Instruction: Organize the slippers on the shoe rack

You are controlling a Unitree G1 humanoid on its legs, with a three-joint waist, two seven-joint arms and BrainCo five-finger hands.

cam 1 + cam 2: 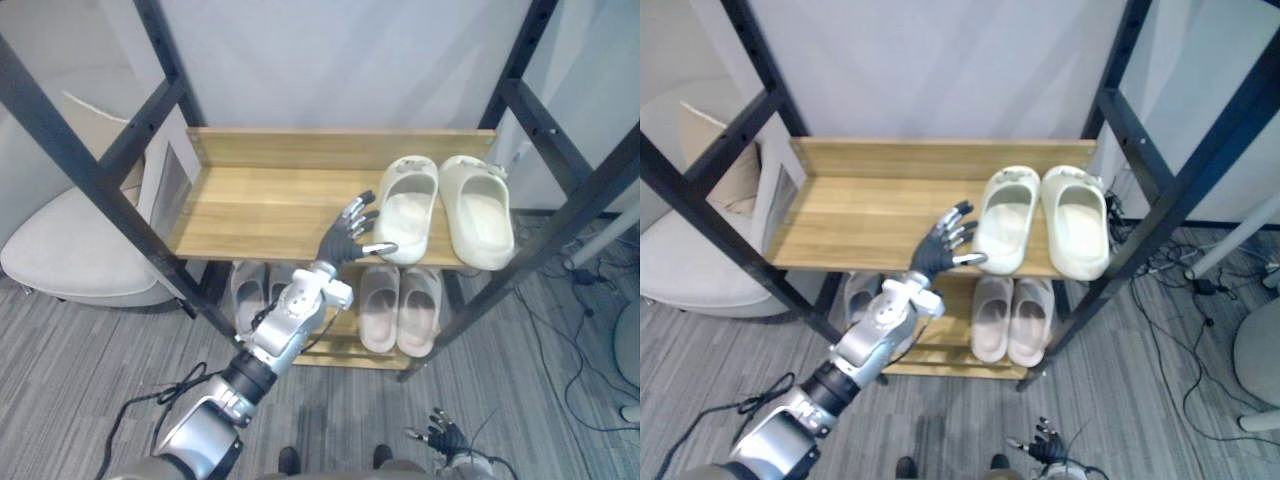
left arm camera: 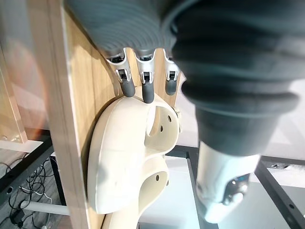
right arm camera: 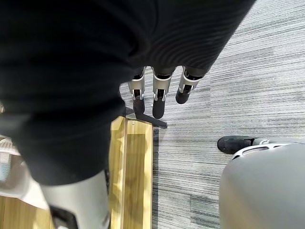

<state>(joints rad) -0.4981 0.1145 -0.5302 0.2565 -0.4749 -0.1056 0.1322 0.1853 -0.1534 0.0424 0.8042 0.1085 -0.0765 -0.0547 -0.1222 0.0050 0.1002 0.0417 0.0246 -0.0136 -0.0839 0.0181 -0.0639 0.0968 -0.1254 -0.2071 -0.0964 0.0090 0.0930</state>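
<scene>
**Squaring up the cream pair**

My left hand (image 1: 350, 236) lays straight, unclenched fingers against the inner cream slipper (image 1: 408, 212), probably to nudge it snug beside the outer cream slipper (image 1: 478, 212) on the upper shelf (image 1: 260, 205). My right hand (image 1: 446, 436) hangs low, fingers loose.

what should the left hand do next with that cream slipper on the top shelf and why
Probably a gentle nudge to the right with the left hand. Its straight fingers touch the near left side of the left cream slipper, whose heel seems angled a little away from the right cream slipper on the upper shelf. Closing that gap would line the pair up.
</scene>
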